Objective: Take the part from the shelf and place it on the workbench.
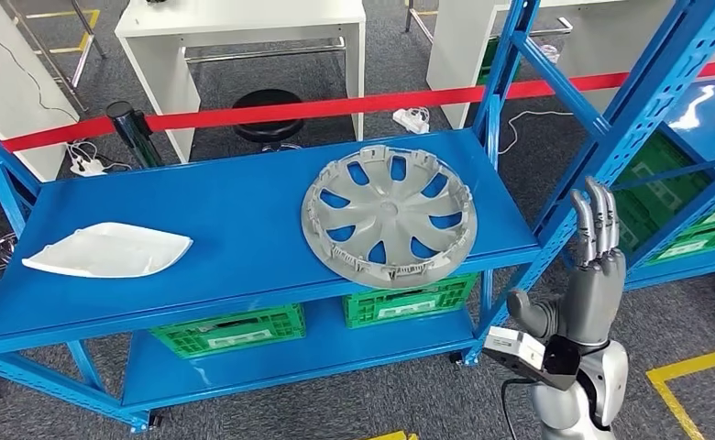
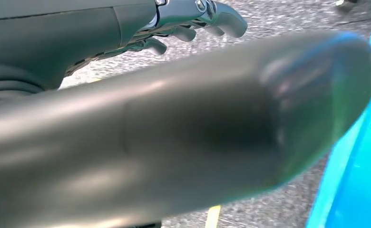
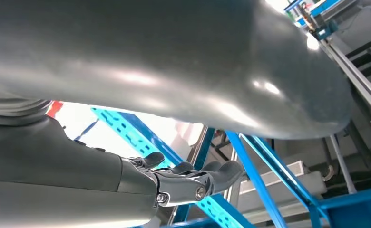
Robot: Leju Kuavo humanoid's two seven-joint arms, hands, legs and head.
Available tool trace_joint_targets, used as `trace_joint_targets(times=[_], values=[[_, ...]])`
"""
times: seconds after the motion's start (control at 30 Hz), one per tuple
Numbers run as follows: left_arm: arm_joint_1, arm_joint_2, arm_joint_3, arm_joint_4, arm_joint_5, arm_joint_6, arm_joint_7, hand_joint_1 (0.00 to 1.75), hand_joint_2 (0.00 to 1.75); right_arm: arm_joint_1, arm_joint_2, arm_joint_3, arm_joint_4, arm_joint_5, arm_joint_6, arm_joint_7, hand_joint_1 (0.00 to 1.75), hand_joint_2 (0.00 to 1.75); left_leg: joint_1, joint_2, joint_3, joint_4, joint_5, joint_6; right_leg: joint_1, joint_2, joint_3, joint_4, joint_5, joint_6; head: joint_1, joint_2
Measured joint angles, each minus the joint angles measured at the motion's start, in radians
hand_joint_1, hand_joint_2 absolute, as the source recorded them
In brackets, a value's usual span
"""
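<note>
Head view: hubcap (image 1: pixel 389 214) on shelf (image 1: pixel 198 220), left of raised robot hand (image 1: pixel 594 266).

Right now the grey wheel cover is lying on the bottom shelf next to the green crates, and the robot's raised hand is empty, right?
Not quite. The head view shows the wheel cover on the top shelf, above the green crates. The raised right hand is indeed empty.

A workshop: blue steel shelving (image 1: pixel 244 302), green crates (image 1: pixel 228 330), red barrier tape (image 1: pixel 335 105).
</note>
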Motion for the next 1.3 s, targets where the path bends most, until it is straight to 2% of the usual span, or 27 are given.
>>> trace_joint_targets(times=[0.03, 0.07, 0.17, 0.2, 0.4, 0.53, 0.77, 1.03, 1.3], values=[[-0.001, -0.001, 0.000, 0.000, 0.000, 0.000, -0.001, 0.00, 0.00, 0.000, 0.000, 0.000, 0.002, -0.002, 0.007, 0.000, 0.00, 0.00, 0.000, 0.000, 0.003, 0.000, -0.005, -0.005, 0.005, -0.001, 0.007, -0.038, 0.026, -0.007, -0.001, 0.000], [-0.001, -0.003, 0.000, 0.001, 0.000, -0.001, -0.001, 0.00, 0.00, 0.000, -0.001, 0.000, 0.003, -0.004, 0.012, -0.001, 0.00, 0.00, 0.000, 0.000, 0.003, 0.001, -0.009, -0.010, 0.008, -0.002, 0.010, -0.056, 0.038, -0.014, -0.002, 0.000], [0.001, -0.006, 0.000, 0.001, -0.004, -0.004, 0.000, 0.00, 0.00, 0.000, -0.001, -0.001, 0.006, -0.010, 0.022, -0.009, 0.00, 0.00, -0.003, 0.001, 0.009, -0.002, -0.013, -0.008, 0.007, 0.001, 0.015, -0.067, 0.054, -0.014, -0.004, 0.000], [0.001, -0.007, 0.000, 0.001, -0.006, -0.005, 0.002, 0.00, 0.00, 0.000, -0.001, -0.001, 0.007, -0.011, 0.028, -0.010, 0.00, 0.00, -0.003, 0.001, 0.012, -0.005, -0.013, -0.007, 0.008, 0.002, 0.016, -0.068, 0.053, -0.014, -0.004, 0.000], [-0.001, -0.011, 0.000, 0.001, -0.019, -0.022, 0.015, 0.00, 0.00, -0.010, -0.013, -0.002, 0.024, -0.004, 0.143, 0.007, 0.00, 0.00, -0.003, 0.001, 0.021, -0.018, -0.015, -0.016, 0.007, 0.002, 0.019, -0.068, 0.046, -0.023, -0.004, 0.000], [-0.001, -0.011, 0.000, 0.001, -0.019, -0.061, 0.020, 0.00, 0.00, -0.051, -0.033, -0.002, 0.082, -0.025, 0.269, -0.012, 0.00, 1.75, -0.003, 0.001, 0.021, -0.020, -0.015, -0.021, 0.007, 0.002, 0.020, -0.068, 0.046, -0.025, -0.004, 0.000], [-0.004, -0.013, 0.001, 0.001, -0.018, -0.067, 0.017, 0.00, 0.00, -0.191, -0.063, 0.000, 0.266, -0.074, 0.404, -0.070, 0.00, 1.75, -0.003, 0.002, 0.024, -0.020, -0.013, -0.023, 0.005, 0.002, 0.023, -0.068, 0.049, -0.022, -0.004, 0.000], [-0.012, -0.023, 0.001, 0.001, -0.031, -0.046, 0.039, 0.00, 0.00, -0.385, -0.082, 0.021, 0.540, -0.140, 0.510, -0.120, 0.00, 1.75, -0.004, 0.001, 0.025, -0.017, -0.012, -0.022, 0.004, 0.002, 0.027, -0.070, 0.051, -0.020, -0.004, 0.000], [-0.012, -0.032, 0.004, 0.001, -0.024, 0.017, 0.046, 0.00, 0.00, -0.484, -0.093, 0.071, 0.715, -0.279, 0.578, -0.127, 0.00, 1.75, -0.004, 0.001, 0.025, -0.017, -0.012, -0.022, 0.004, 0.001, 0.027, -0.071, 0.051, -0.019, -0.004, 0.000]])
